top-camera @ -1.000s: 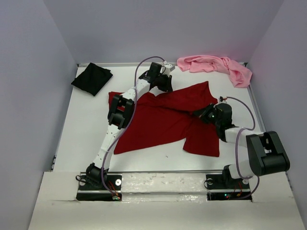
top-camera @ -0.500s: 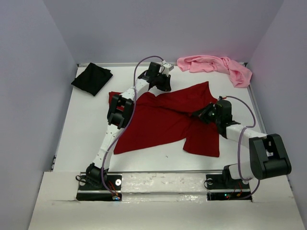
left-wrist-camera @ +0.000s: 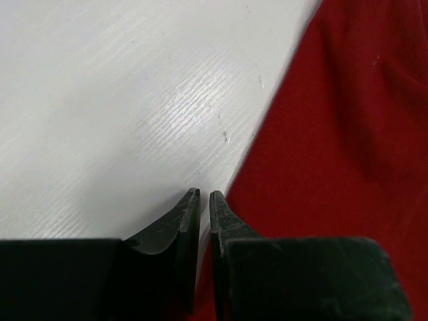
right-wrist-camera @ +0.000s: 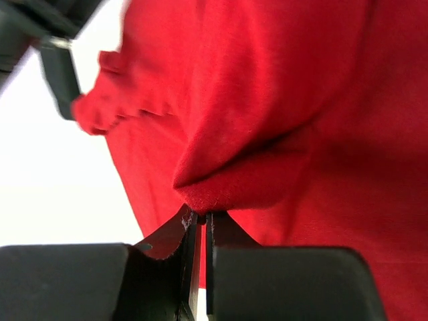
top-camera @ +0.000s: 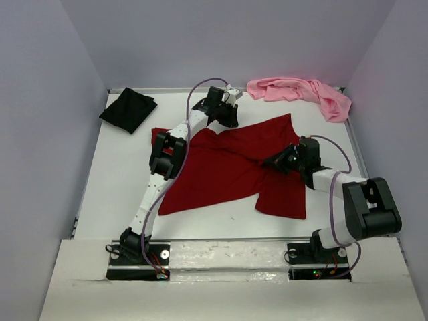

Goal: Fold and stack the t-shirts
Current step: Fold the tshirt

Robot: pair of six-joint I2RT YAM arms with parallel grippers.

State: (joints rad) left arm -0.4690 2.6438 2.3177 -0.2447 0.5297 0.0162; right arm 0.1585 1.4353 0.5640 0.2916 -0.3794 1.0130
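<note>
Right pincer (right-wrist-camera: 200, 217) nudged inward, seemingly pinching dark red shirt (right-wrist-camera: 267, 100) fold

White flat table top (top-camera: 114, 187), pale walls on three sides. Dark red cloth t-shirt (top-camera: 221, 170) spread over the centre, creased, its right part pulled up into a ridge. Black cloth t-shirt (top-camera: 128, 110) folded compact in the far left corner, apart from the red one. Light pink cloth t-shirt (top-camera: 301, 91) crumpled in the far right corner, against the far edge.

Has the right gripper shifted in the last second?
Yes. In the top view the right gripper, shut on the dark red t-shirt, has edged left, away from the table's right edge.
</note>
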